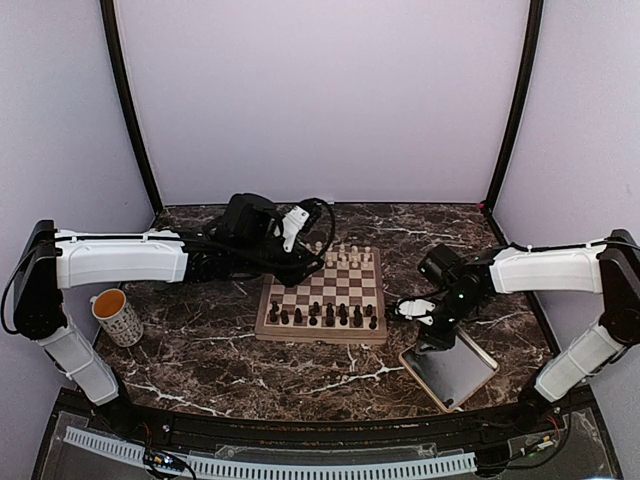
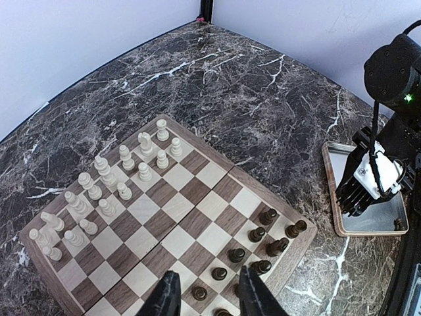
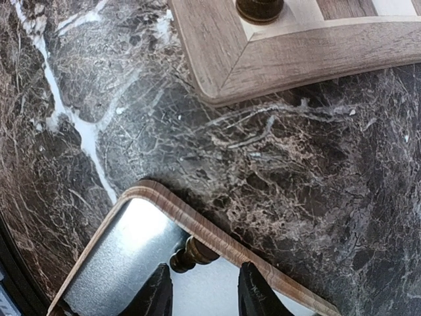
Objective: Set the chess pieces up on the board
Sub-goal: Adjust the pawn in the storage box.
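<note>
the dark chess piece [image 3: 194,253] lies on its side in the tray [image 3: 164,201], against the tray's rim on the board [image 3: 296,59] side, just between my right jaws, which are part apart, and i cannot tell if they pinch it.

Was closed in on three sides by plain, pale lilac walls [image 1: 320,100], matte and unmarked. Had two slim black posts, a left post [image 1: 131,110] and a right post [image 1: 513,110], slanting inward from the top down to the far corners of the surface [image 1: 200,370]. Carried a dark brown marble pattern across that surface, run through with white veins and glossy enough to catch a pale sheen. Ended at the near edge in a black rail [image 1: 330,430], with a white slotted cable duct [image 1: 300,466] below it. Was lit softly and evenly, with only faint shadows.
</note>
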